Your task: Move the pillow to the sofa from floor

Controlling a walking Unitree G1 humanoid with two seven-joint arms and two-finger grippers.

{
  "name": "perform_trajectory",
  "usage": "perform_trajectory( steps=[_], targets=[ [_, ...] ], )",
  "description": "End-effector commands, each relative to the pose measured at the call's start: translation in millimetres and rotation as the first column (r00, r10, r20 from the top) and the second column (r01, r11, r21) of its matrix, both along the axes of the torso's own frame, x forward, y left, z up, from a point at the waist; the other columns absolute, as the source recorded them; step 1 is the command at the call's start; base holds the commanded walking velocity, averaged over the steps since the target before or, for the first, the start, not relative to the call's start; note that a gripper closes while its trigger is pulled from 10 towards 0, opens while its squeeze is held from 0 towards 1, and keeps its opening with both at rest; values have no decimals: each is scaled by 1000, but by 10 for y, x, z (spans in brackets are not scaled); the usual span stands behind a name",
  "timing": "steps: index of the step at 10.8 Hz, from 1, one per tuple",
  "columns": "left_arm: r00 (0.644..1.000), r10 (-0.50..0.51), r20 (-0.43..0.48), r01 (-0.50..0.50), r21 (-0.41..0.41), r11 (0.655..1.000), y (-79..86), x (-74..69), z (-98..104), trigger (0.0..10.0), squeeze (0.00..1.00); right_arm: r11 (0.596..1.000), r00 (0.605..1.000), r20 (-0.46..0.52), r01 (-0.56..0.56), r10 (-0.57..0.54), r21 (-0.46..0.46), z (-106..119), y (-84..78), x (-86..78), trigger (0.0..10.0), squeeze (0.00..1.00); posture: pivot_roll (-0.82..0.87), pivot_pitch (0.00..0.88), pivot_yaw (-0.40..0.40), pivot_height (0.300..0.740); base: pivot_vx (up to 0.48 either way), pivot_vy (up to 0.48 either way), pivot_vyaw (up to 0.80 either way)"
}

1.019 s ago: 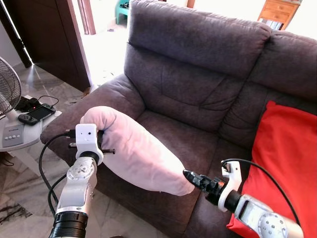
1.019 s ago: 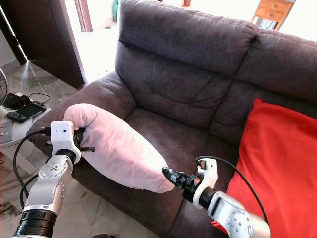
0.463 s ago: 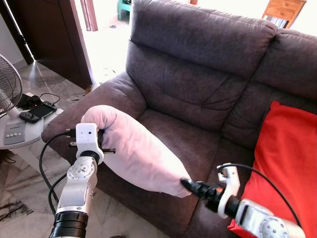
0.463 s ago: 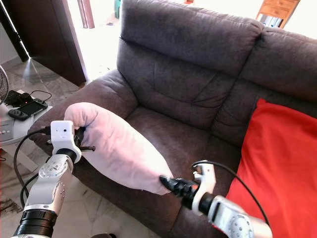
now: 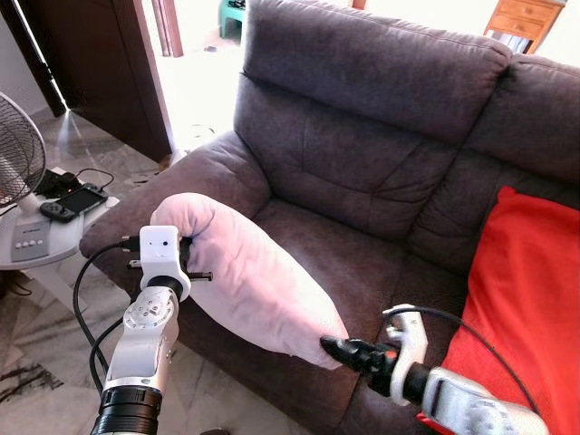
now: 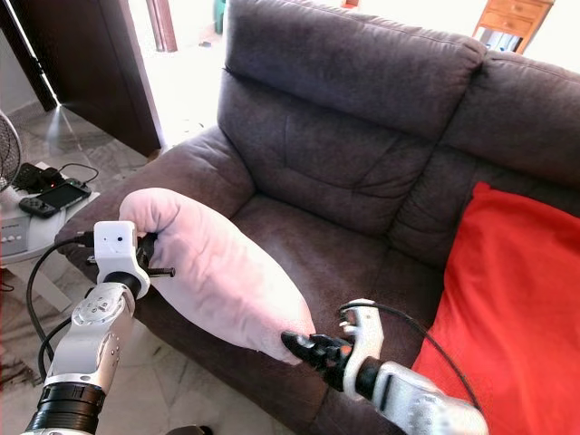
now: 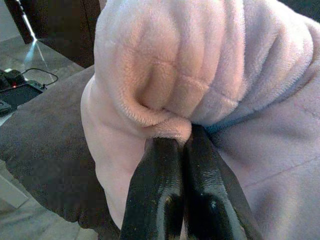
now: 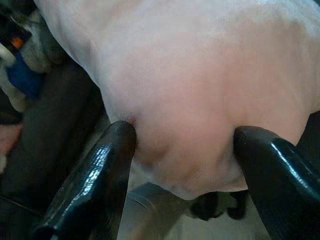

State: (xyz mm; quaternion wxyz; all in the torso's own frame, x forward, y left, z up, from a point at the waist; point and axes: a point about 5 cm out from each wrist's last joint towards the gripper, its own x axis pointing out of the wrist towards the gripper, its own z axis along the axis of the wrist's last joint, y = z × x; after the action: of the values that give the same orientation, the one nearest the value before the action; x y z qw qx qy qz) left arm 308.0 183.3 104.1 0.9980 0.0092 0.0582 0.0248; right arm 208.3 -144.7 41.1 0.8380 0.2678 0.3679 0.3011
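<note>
A soft pink pillow [image 5: 245, 281] hangs over the front edge of the dark grey sofa [image 5: 362, 154], above its left seat and armrest. My left gripper [image 7: 182, 142] is shut on a fold at the pillow's upper left end, just past the white wrist camera [image 5: 159, 246]. My right gripper [image 5: 328, 345] is at the pillow's lower right end. In the right wrist view its two black fingers [image 8: 107, 165] stand wide apart, open, with the pillow's rounded end bulging between them.
A red cushion [image 5: 526, 290] leans on the sofa's right seat. At the left a small white table [image 5: 41, 245] carries a fan [image 5: 16, 154] and a game controller [image 5: 71, 204]. A dark door [image 5: 100, 63] stands behind, with marble floor [image 5: 54, 308] below.
My right gripper has moved left and slightly down, at the pillow's lower end. The left gripper and pillow have stayed in place. The camera shifted a little.
</note>
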Motion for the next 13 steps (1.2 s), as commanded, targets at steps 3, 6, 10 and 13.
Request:
perform_trajectory(
  steps=[3,6,10,13],
  targets=[
    [998,-46,-53,44,-31,999,-118,2,-96,10000,0,985,999,-25,18,-22,-174,-188,-66,18,10000,0,56,63,-84,740,0,0,0],
    [998,-37,-45,36,-29,999,-105,7,-83,10000,0,928,987,43,158,-152,-339,-332,-266,146,10000,0,59,66,-86,740,0,0,0],
    [998,-37,-43,36,-28,999,-105,11,-78,10000,0,938,987,99,149,-124,-312,-291,-200,207,0,0,59,67,-85,740,0,0,0],
    [999,-35,-41,34,-24,999,-95,15,-74,10000,0,934,980,117,188,-159,-304,-255,-220,273,0,0,61,67,-84,740,0,0,0]
  ],
)
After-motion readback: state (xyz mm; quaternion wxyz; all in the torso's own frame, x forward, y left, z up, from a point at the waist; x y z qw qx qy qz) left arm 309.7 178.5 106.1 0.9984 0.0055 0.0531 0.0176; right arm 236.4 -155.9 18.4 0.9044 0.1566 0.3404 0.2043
